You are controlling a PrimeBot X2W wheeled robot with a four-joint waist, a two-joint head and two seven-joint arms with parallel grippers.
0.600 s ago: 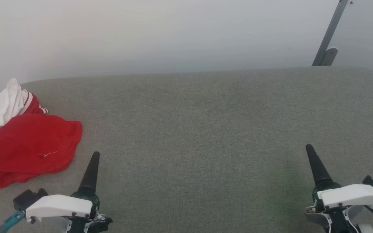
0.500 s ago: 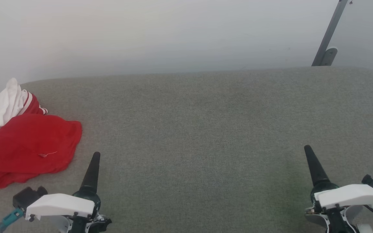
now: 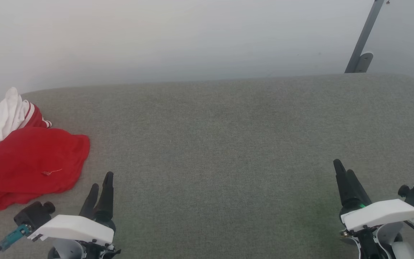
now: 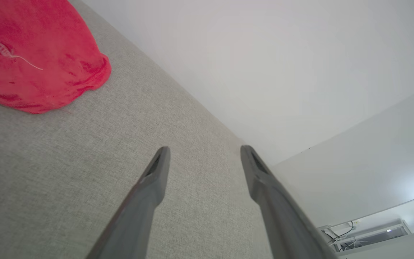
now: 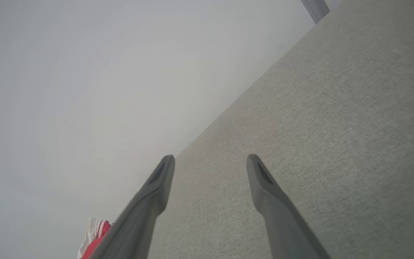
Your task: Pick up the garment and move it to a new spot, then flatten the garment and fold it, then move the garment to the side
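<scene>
The garment [image 3: 27,162] is a crumpled bright red heap with a white panel and striped band on top, lying at the far left of the grey padded table [image 3: 228,136]. The left wrist view has its red fabric [image 4: 38,54] at the upper left. A red-and-white scrap of the garment [image 5: 93,235] peeks out by the left finger in the right wrist view. My left gripper [image 3: 101,180] hovers just right of the heap's near edge, open and empty, as its wrist view [image 4: 203,151] confirms. My right gripper [image 3: 343,169] stands open and empty over the table's right part [image 5: 210,160].
A pale wall rises behind the table's far edge. A grey slanted metal bar with a bracket [image 3: 363,46] stands at the back right. The table's surface stretches bare between the two grippers.
Both grippers have turned at the wrist, so that two fingers of each now show side by side in the head view. The garment has not moved.
</scene>
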